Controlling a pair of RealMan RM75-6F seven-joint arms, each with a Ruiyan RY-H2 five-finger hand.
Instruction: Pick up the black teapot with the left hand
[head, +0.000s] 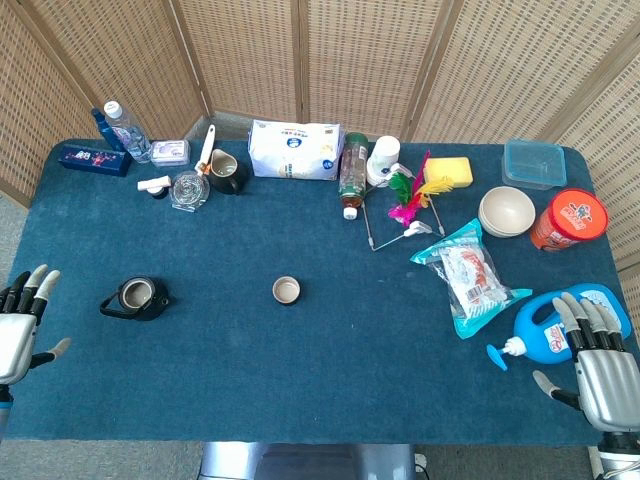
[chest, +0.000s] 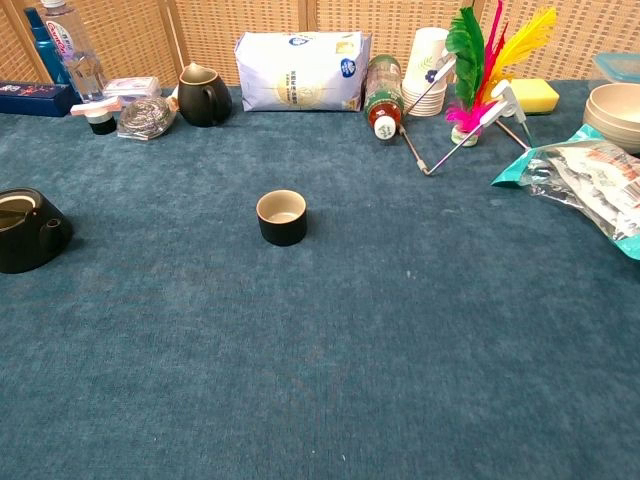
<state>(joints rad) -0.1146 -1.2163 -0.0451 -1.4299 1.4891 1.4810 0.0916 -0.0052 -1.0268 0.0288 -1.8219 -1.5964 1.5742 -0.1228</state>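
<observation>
The black teapot (head: 138, 298) sits lidless on the blue cloth at the left, its handle pointing left; in the chest view the teapot (chest: 28, 230) is at the left edge. My left hand (head: 22, 325) hovers at the table's left edge, fingers spread, holding nothing, a short way left of the teapot. My right hand (head: 600, 365) is at the front right corner, fingers extended and empty, next to a blue detergent bottle (head: 555, 328). Neither hand shows in the chest view.
A small black cup (head: 287, 291) stands mid-table. Along the back are a water bottle (head: 128, 131), a dark pitcher (head: 226, 172), a white bag (head: 295, 150), a lying bottle (head: 352, 172), paper cups (head: 383, 158) and feathers (head: 412, 190). At the right: snack packet (head: 468, 275), bowl (head: 506, 211), red tub (head: 570, 220).
</observation>
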